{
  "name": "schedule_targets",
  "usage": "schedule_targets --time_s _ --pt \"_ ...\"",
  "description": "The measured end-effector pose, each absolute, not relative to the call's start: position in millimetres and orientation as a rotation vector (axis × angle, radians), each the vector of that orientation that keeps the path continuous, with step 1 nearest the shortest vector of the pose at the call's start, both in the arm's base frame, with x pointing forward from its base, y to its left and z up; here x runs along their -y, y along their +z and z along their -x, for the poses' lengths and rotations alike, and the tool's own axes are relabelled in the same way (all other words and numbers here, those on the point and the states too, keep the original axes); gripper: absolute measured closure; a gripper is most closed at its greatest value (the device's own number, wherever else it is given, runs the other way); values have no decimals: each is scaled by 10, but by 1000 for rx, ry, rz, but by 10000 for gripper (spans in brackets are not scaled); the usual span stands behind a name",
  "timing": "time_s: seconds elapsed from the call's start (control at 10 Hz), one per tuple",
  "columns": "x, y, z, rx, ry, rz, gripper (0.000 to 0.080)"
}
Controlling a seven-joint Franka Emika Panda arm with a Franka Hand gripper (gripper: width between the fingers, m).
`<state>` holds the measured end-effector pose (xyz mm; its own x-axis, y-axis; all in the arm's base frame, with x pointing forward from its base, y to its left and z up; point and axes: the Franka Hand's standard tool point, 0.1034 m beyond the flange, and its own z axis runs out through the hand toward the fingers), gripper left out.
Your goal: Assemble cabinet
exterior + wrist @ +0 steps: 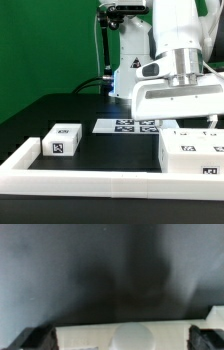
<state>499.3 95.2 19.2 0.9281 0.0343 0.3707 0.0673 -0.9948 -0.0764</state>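
On the exterior view's left, a small cabinet box (62,141) sits alone on the worktop (110,150). The marker board (135,125) lies mid-scene. At the right rests the large cabinet body (195,158). My end effector (197,120) hovers just above it, fingers (40,338) spread wide, gripping nothing I can see. I judge this a grasp approach: next I must descend squarely, then close.

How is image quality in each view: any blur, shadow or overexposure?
Wrist view: blurred throughout; a broad soft shadow streaks the black table, and the white plastic box-shaped cabinet has fuzzy edges. Exterior view: sharper, evenly lit, though the white robot arm looks nearly washed out.
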Motion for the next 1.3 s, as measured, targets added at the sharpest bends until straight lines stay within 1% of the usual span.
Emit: schedule_targets --time_s 0.2,0.5,0.6,0.7,0.8,0.9,1.0,1.3 --pt "-958 137 -5028 74 -570 2997 150" --pt "-1010 141 -5039 79 -568 2995 150" --pt "-1010 141 -5038 79 -567 2995 241" --pt "-1010 140 -5038 79 -567 2995 241" --pt "-1010 139 -5037 79 -567 2995 423" --pt "-984 135 -5037 73 -567 2998 560" --pt "-984 134 -5036 73 -566 2998 586" --pt "-983 134 -5035 73 -566 2998 586"
